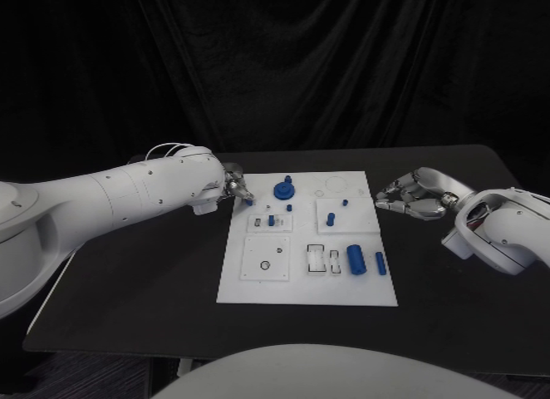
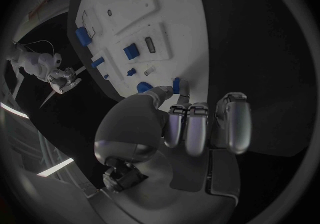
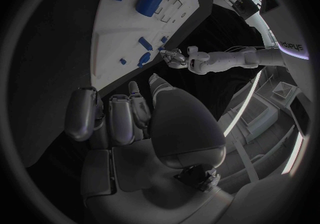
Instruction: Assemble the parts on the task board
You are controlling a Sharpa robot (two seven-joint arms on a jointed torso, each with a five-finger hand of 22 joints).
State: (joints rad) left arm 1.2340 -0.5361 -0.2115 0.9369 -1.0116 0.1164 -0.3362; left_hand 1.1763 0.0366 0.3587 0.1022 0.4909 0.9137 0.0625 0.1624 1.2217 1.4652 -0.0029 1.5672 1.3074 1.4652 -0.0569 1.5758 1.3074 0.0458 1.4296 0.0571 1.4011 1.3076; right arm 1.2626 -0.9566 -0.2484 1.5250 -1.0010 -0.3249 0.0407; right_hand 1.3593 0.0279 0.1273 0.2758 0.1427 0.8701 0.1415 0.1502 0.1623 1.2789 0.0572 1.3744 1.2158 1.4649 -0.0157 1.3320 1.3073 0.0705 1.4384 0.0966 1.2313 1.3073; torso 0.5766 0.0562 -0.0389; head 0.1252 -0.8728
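The white task board (image 1: 305, 283) lies in the middle of the black table. My left hand (image 1: 233, 187) hovers at its far left corner, fingers curled, pinching a small blue part (image 1: 247, 200); the left wrist view shows that small blue part (image 2: 176, 85) between thumb and fingertips. Beside it stands a round blue part (image 1: 283, 190). Short blue pegs (image 1: 331, 219) stand in the middle row. A thick blue cylinder (image 1: 356, 258) and a slim blue rod (image 1: 380, 263) lie at the near right. My right hand (image 1: 410, 198) sits off the board's right edge, fingers curled in on nothing.
A raised white sub-plate (image 1: 266, 258) with a small hole takes the board's near left. Two rectangular slots (image 1: 316, 258) lie next to the cylinder. Bare black table (image 1: 144, 283) surrounds the board, with a black curtain behind.
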